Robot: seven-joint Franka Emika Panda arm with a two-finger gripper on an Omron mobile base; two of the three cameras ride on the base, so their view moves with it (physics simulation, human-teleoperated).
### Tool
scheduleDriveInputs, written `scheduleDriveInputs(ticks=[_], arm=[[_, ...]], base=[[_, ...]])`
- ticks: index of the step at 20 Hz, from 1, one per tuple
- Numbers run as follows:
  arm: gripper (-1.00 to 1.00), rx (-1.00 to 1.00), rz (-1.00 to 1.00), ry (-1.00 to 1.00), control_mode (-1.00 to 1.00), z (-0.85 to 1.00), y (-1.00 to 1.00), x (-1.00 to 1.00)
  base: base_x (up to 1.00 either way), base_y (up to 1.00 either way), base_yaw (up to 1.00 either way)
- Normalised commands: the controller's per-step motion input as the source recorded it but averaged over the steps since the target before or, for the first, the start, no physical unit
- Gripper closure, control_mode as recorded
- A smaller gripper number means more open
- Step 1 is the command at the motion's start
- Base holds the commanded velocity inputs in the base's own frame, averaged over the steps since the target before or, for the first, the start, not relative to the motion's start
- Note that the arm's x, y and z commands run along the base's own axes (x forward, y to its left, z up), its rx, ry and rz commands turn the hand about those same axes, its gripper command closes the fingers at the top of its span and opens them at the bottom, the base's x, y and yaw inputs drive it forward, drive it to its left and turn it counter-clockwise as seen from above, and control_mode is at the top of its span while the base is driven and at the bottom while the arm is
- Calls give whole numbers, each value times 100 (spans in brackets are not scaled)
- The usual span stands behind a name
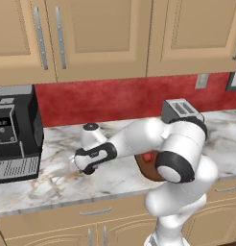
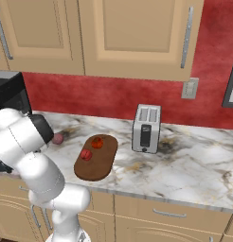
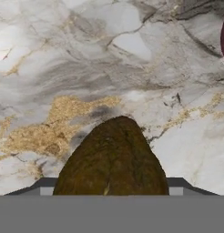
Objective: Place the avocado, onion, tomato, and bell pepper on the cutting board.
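Avocado [image 3: 113,159] right under hand [image 1: 79,166], between fingertips.

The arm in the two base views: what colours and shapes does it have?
The arm has glossy white, rounded, bulbous segments joined by dark, nearly black rings at the joints. The hand near the pincer is a black band between white parts. No cables are visible.

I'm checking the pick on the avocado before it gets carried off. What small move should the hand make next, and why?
Probably finish closing on the avocado before any lift. In the hand view it sits centred right at the fingertips, resting on the marble counter, and no firm grip is evident. The cutting board already carries two red items, so a lift toward it would follow.
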Motion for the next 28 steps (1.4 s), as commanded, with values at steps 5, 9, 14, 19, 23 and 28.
scheduleDriveInputs(ticks=[5,9,14,19,23,28], arm=[[100,0,0,-9,-100,39,-16,-52],[100,0,0,-12,-100,57,-32,-57],[100,0,0,-8,-100,70,-44,-54],[100,0,0,0,-100,75,-47,-49],[100,0,0,-1,-100,67,-51,-44],[100,-4,-2,-8,-100,55,-60,-47]], base=[[0,0,0],[0,0,0],[0,0,0],[0,0,0],[0,0,0],[0,0,0]])
